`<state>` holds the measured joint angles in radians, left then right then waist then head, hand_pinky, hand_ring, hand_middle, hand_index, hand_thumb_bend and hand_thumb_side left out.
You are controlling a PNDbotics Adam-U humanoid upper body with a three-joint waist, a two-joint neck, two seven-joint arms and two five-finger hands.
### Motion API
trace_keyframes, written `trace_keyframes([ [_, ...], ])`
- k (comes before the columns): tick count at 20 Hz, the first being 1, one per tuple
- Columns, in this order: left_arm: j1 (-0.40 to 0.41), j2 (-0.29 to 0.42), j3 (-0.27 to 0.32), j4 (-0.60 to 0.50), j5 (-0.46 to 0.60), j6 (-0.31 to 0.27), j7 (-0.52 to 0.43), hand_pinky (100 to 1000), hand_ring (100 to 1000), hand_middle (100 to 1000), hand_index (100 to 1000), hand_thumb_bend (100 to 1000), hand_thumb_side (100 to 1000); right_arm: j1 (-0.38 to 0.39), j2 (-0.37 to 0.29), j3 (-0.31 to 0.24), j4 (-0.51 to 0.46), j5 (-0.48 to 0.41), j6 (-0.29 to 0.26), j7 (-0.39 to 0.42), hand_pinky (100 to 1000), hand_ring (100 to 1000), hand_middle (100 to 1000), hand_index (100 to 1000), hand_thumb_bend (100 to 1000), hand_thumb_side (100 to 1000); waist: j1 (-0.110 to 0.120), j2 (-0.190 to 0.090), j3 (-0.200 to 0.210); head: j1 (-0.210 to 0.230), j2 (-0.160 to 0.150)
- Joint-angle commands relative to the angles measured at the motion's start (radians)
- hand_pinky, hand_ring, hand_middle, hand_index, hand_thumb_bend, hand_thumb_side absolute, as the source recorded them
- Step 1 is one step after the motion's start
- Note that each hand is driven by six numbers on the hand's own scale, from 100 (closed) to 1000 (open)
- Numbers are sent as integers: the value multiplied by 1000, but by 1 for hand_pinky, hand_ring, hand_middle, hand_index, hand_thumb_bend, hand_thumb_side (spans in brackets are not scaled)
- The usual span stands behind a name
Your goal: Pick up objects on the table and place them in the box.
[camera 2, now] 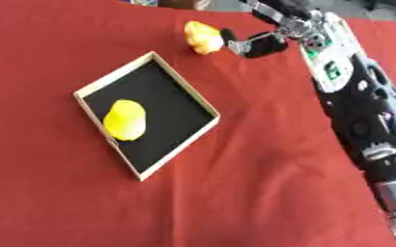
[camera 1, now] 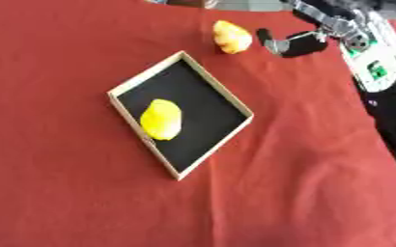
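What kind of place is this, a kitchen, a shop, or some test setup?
Probably a robot test setup: a table under a red cloth holds only a shallow wooden box, two yellow objects, and the right hand reaching in.

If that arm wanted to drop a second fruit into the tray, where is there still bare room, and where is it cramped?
Inside the box, the black floor is bare along its right side and near corner; the yellow fruit sits against the left wall. Outside, red cloth lies open left, right and nearer. It is crowded only at the far edge, where the right hand is beside the orange-yellow fruit.
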<state>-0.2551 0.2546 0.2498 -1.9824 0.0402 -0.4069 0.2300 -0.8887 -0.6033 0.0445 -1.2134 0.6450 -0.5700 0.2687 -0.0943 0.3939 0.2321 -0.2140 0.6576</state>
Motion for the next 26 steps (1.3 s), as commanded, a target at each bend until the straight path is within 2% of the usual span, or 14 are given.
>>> trace_keyframes([
  [1, -8, 16, -2, -18, 5, -1, -5, 857, 697, 802, 888, 100, 719, -35, -33, -1, 38, 21, -26, 17, 913, 966, 886, 931, 100, 199, 5, -17, 2, -5, -13],
  [8, -12, 13, -5, -18, 9, -1, -10, 857, 697, 803, 888, 100, 719, -107, 14, 1, 162, 72, -55, 24, 914, 963, 885, 933, 100, 199, 0, -11, 16, -18, -24],
  [14, -18, 9, -7, -18, 14, 0, -16, 858, 696, 804, 888, 100, 720, -149, 51, -12, 245, 163, -59, -29, 912, 964, 889, 938, 100, 202, -7, 0, 28, -28, -33],
  [15, -18, 8, -7, -18, 14, 0, -17, 858, 696, 804, 888, 100, 720, -153, 53, -14, 257, 187, -58, -42, 911, 965, 889, 940, 100, 109, -8, 2, 30, -30, -35],
  [16, -18, 8, -7, -18, 15, 0, -17, 858, 696, 804, 888, 100, 720, -154, 56, -16, 269, 212, -57, -54, 911, 965, 891, 941, 100, 204, -10, 3, 32, -32, -36],
  [22, -19, 6, -7, -18, 17, 1, -21, 859, 695, 805, 888, 100, 721, -150, 62, -30, 322, 329, -38, -117, 914, 972, 901, 951, 100, 205, -14, 13, 37, -32, -40],
  [26, -19, 5, -7, -18, 17, 2, -23, 860, 695, 806, 888, 100, 720, -151, 64, -41, 329, 383, -7, -160, 912, 967, 889, 959, 100, 190, -13, 16, 38, -34, -42],
])
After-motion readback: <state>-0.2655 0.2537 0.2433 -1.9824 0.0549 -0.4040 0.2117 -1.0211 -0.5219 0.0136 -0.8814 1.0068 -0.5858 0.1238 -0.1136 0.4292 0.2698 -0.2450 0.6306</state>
